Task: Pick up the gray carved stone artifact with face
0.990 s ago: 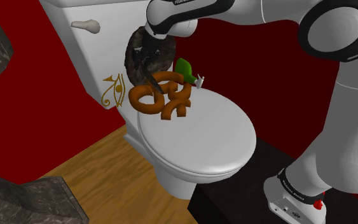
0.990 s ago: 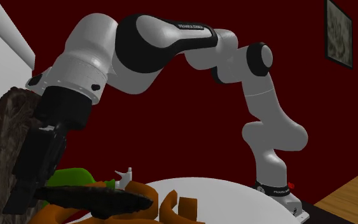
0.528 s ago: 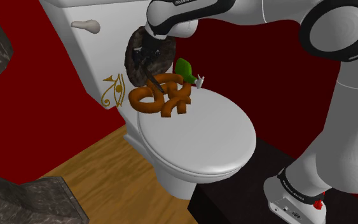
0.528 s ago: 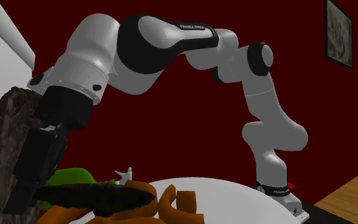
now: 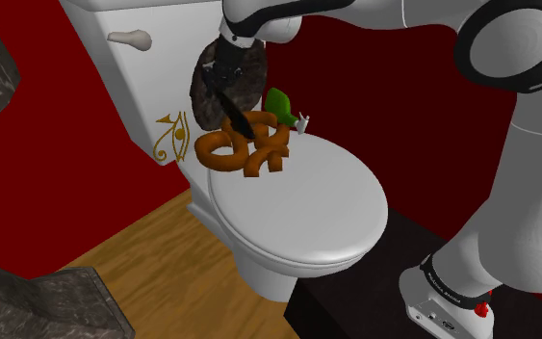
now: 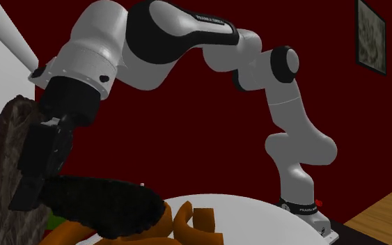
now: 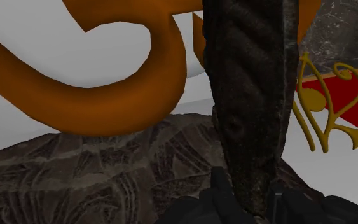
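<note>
My gripper (image 5: 220, 89) is shut on a dark grey carved stone slab (image 5: 236, 116), thin and long. It hangs slanted over the back of the white toilet lid (image 5: 307, 207). In the second exterior view the gripper (image 6: 33, 196) clasps one end of the slab (image 6: 107, 206), which juts out above the lid. In the wrist view the black fingertips (image 7: 220, 194) clamp the carved slab (image 7: 254, 95). Just behind it, a larger round dark carved stone (image 5: 244, 75) leans against the tank (image 5: 153, 67).
An orange curled piece (image 5: 245, 149) lies under the slab, with a green thing (image 5: 278, 103) and a small white thing (image 5: 303, 121) beside it. A gold eye symbol (image 5: 172, 137) marks the tank. The robot's stand (image 5: 355, 299) and wood floor (image 5: 153, 250) lie below.
The hand has risen, taking the slab with it. The slab's free end has lifted clear of the orange piece and now shows more of its broad face.
</note>
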You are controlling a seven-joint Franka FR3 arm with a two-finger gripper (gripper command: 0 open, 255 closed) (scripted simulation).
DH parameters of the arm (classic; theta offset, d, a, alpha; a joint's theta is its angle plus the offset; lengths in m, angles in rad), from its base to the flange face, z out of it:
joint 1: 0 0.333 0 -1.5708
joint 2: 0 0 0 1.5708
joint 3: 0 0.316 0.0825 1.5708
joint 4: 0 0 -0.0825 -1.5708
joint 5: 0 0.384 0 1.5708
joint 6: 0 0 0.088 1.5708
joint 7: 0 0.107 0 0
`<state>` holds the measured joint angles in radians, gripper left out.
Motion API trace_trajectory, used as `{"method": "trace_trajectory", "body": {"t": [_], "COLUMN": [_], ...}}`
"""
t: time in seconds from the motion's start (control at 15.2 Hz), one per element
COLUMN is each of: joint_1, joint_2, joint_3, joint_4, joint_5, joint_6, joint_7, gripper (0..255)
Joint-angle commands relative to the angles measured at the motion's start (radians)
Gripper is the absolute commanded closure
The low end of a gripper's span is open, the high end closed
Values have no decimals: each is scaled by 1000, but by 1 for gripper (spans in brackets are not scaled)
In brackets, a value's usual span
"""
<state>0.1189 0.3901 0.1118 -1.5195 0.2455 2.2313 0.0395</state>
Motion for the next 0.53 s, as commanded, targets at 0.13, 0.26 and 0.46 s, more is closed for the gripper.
{"method": "trace_trajectory", "body": {"t": [0.13, 0.26, 0.46], "joint_1": [-1, 0, 0], "joint_2": [-12, -14, -15], "joint_3": [-3, -4, -4], "joint_4": [40, 63, 77], "joint_5": [-6, -10, -11], "joint_6": [-43, -68, -82], "joint_7": [13, 20, 24], "gripper": [255, 255, 255]}}
